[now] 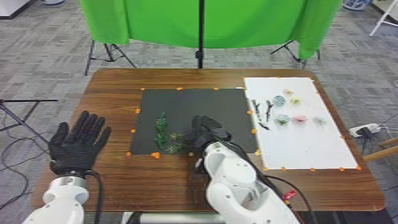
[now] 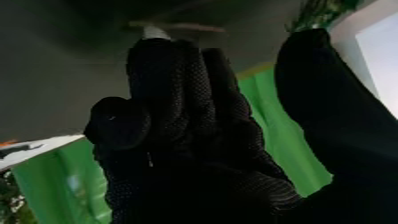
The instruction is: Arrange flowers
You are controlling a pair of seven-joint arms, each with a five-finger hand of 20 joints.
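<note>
Greens down first, blooms waiting on the right

So the left hand (image 1: 75, 150) lies off the mat at the near left, fingers straight and holding nothing, probably to leave the work area free. Next, a leafy green stem (image 1: 161, 131) runs near to far along the dark mat (image 1: 182, 100)'s left part, likely as a backbone. A paler sprig (image 1: 174, 144) is just right of its near end, maybe filler. Right hand (image 1: 210, 132)'s over the mat, fingers curled, thumb apart, no grip I can see. Far right, dark twigs (image 1: 267, 111) and small flowers (image 1: 299, 119) sit spread on the white sheet (image 1: 311, 150), presumably for easy picking.
</note>
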